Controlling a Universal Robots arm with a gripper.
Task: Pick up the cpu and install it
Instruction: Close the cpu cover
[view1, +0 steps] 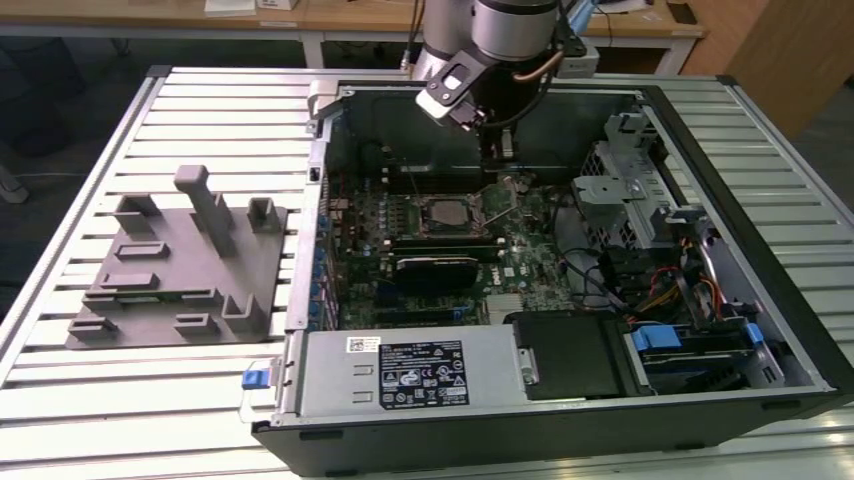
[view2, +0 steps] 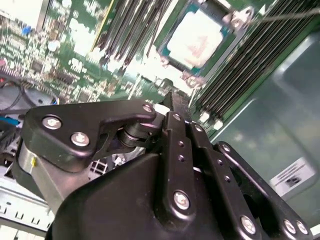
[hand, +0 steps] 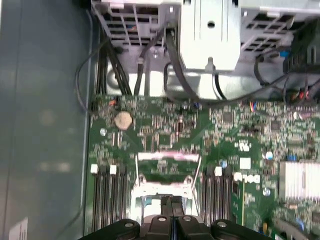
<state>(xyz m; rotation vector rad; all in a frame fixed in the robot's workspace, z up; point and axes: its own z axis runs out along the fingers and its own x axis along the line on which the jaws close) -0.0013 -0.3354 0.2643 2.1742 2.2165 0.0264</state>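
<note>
The cpu (view2: 197, 40), a small square chip with a pale silver top, lies flat in the socket on the green motherboard (view1: 534, 262) inside the open computer case. In the exterior view the cpu (view1: 447, 212) is near the board's middle. My gripper (view1: 507, 170) hangs inside the case, just past the socket toward the exterior view's right and a little above the board. Its black fingers (view2: 176, 120) are pressed together with nothing between them. In the first wrist view the gripper (hand: 172, 212) hovers over the socket's metal frame (hand: 167, 175). A thin socket lever (view2: 285, 16) stands beside the chip.
A large grey tray (view1: 180, 265) with upright posts sits on the slatted table at the exterior view's left. Inside the case are black memory slots (hand: 107, 200), a drive cage (view1: 641, 190), loose cables (view1: 627, 275), a heatsink (hand: 300, 182) and a power supply (view1: 400, 372). The case walls enclose the board.
</note>
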